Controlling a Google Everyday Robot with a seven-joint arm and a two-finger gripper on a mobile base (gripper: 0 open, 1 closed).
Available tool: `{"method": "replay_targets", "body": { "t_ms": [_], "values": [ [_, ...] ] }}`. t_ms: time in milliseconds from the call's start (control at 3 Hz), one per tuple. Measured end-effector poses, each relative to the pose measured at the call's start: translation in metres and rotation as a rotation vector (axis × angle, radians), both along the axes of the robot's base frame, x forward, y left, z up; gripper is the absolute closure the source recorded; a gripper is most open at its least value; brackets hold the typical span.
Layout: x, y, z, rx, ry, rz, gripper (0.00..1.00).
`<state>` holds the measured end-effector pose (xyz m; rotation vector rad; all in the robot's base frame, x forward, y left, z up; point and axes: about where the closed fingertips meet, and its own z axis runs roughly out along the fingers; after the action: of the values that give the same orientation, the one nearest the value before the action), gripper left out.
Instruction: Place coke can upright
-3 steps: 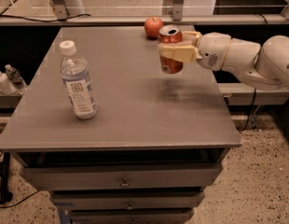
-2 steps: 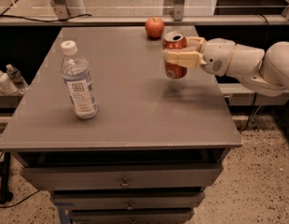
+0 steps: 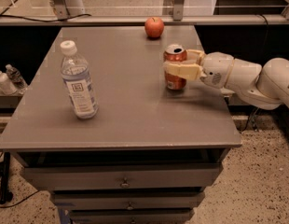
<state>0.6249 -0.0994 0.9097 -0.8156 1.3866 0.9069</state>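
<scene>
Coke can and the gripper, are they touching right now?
Touching. The camera view shows the gripper with its fingers clamped on the upright coke can, one across its front and one behind, no gap visible.

Coke can (image 3: 174, 82): red-orange body, silver top. Gripper (image 3: 178, 62), at the right side of the table (image 3: 135, 115) and clasped on the can: cream fingers, white arm (image 3: 247, 76). Table: plain grey. Apple (image 3: 154, 27): red. Water bottle (image 3: 78, 80): clear, white cap, white label with dark print. Floor (image 3: 261, 181): speckled beige.
</scene>
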Motion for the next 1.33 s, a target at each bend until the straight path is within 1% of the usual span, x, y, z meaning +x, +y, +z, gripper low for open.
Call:
{"method": "replay_targets", "body": {
  "t_ms": [333, 1000, 1333],
  "values": [
    [-0.0025, -0.0017, -0.0063, 0.029, 0.017, 0.002, 0.84],
    [-0.0069, -0.0048, -0.0104, 0.057, 0.017, 0.019, 0.36],
    [-0.0097, -0.0060, -0.0110, 0.062, 0.007, 0.028, 0.14]
  ]
}}
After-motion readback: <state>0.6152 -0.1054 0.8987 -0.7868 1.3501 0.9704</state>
